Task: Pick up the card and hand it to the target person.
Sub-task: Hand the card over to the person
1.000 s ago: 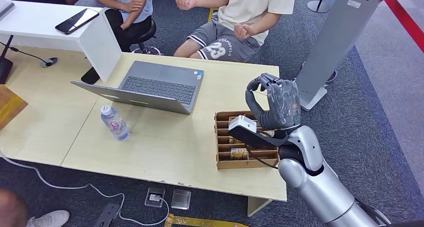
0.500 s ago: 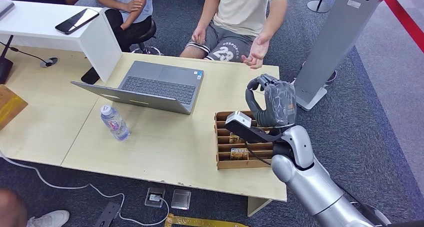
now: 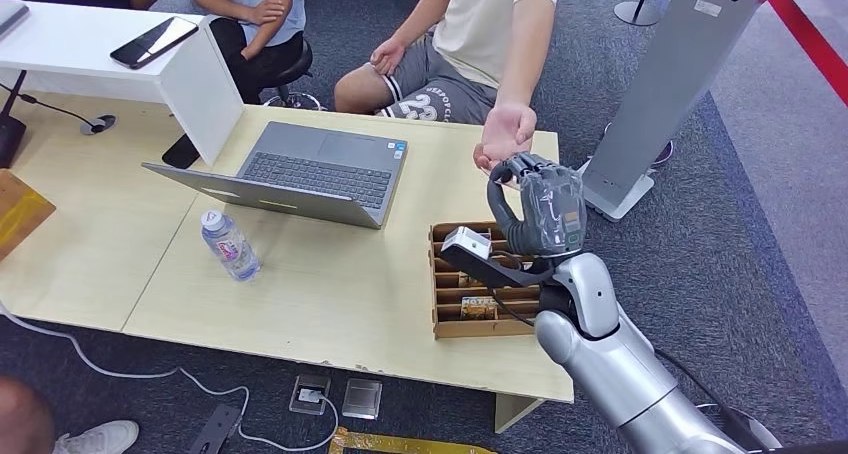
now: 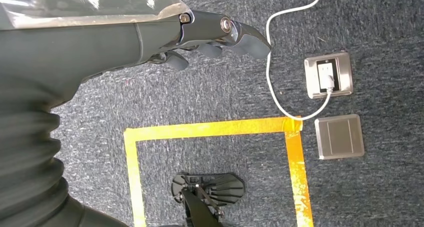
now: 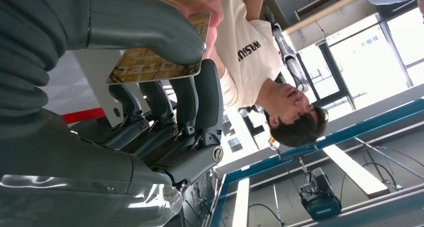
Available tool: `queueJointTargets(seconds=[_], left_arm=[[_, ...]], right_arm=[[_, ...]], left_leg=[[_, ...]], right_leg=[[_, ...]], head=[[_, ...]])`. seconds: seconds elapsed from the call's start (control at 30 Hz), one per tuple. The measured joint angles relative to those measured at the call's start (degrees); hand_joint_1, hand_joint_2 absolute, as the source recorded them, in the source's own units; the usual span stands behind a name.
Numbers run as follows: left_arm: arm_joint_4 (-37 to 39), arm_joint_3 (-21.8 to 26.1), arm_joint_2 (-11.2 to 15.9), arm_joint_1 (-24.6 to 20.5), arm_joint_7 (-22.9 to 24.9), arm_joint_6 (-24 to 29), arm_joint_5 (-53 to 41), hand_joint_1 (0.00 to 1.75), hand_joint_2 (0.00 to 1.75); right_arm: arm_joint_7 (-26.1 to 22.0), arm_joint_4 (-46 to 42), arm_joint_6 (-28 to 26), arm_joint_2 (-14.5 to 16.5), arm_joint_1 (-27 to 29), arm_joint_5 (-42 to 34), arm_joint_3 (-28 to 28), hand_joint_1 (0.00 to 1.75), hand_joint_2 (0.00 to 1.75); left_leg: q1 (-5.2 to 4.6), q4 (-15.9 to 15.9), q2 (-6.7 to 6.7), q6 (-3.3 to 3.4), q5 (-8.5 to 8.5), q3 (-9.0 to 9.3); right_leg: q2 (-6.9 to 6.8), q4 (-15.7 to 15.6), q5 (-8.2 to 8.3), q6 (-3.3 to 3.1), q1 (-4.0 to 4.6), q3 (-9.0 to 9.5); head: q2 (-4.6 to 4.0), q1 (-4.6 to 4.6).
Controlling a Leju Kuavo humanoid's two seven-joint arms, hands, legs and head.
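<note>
Since a second ago the person's palm (image 3: pixel 507 131) has reached over the table's far edge, so my right hand (image 3: pixel 541 206) offers the pinched card (image 5: pixel 159 62) toward it.

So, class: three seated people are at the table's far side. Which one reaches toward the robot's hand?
The person in the cream shirt: open palm beside the right hand. The others' hands stay back.

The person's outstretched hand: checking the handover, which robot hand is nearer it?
Right. The right robot hand, holding the card, is just below the person's hand; the left robot hand hangs over the floor.
</note>
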Motion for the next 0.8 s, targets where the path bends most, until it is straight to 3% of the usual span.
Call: queueJointTargets(seconds=[0.07, 0.63, 0.7, 0.8], left_arm=[[0.0, 0.0, 0.0, 0.0, 0.0, 0.0, -0.2, 0.00, 0.00], [0.0, -0.3, 0.0, 0.0, 0.1, 0.0, -0.1, 0.00, 0.00], [0.0, -0.3, 0.0, 0.1, 0.0, 0.0, 0.2, 0.00, 0.00], [0.0, -0.3, 0.0, 0.3, 0.0, 0.0, 0.8, 0.00, 0.00]], right_arm=[[0.1, 0.4, -0.1, 0.0, -0.1, 0.0, 0.1, 0.00, 1.75], [1.3, 1.3, 0.2, 0.1, -0.1, -0.4, 0.3, 0.00, 1.75], [0.2, 1.2, 2.1, 0.0, 0.1, -5.6, 0.2, 0.00, 1.75], [-3.5, 0.3, 8.1, -0.1, 0.9, -21.6, -0.6, 0.00, 1.75]], left_leg=[[0.00, 0.0, 0.00, 0.00, 0.00, 0.00], [0.00, 0.0, 0.00, 0.00, 0.00, 0.01], [0.00, 0.0, 0.00, 0.00, 0.00, 0.02], [0.00, 0.0, 0.01, 0.00, 0.00, 0.03]], right_leg=[[0.00, 0.0, 0.00, 0.00, 0.00, 0.00], [0.00, 0.0, 0.00, 0.00, 0.00, 0.00], [0.00, 0.0, 0.00, 0.00, 0.00, 0.00], [0.00, 0.0, 0.00, 0.00, 0.00, 0.00]], head=[[0.00, 0.01], [0.00, 0.01], [0.00, 0.01], [0.00, 0.02]])
